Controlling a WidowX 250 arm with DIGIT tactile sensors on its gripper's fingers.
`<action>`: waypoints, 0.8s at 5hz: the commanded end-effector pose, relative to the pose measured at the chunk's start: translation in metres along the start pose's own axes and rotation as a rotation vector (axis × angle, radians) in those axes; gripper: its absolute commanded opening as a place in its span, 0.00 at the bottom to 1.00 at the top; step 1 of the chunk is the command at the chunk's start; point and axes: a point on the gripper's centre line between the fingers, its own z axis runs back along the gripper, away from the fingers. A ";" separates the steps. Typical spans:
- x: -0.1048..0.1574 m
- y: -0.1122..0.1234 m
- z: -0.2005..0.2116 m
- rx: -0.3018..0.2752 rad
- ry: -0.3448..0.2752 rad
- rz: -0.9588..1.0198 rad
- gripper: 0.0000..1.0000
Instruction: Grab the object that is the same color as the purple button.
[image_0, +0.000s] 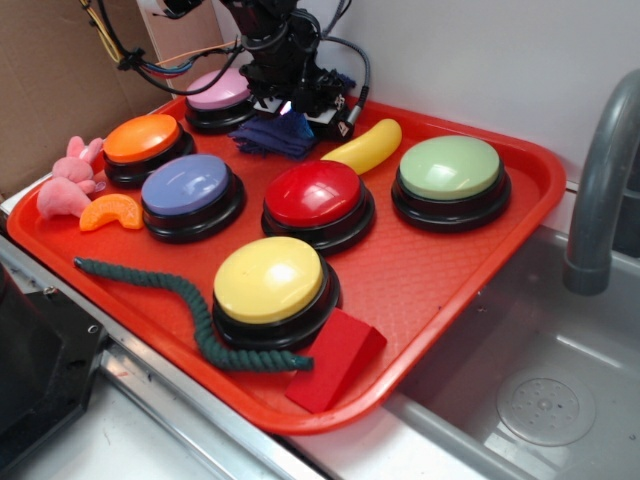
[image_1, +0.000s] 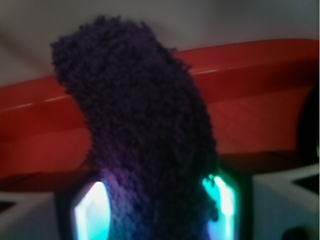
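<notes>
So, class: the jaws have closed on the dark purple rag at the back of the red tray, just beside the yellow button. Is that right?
Not quite. The gripper does have the dark purple rag at the back of the red tray, but the nearest button is the pink one, not the yellow button, which sits near the front. The exterior view shows it; the wrist view shows the rag between the jaws.

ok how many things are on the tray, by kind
buttons: 6 (pink, orange, purple, red, green, yellow)
rag: 1, between the gripper fingers
rope: 1
banana: 1
orange slice: 1
pink toy: 1
red block: 1
total: 12
</notes>
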 end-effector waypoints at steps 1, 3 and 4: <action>-0.004 -0.002 0.031 0.011 0.015 -0.041 0.00; -0.020 -0.005 0.096 0.025 0.173 -0.121 0.00; -0.047 -0.011 0.142 -0.073 0.246 -0.159 0.00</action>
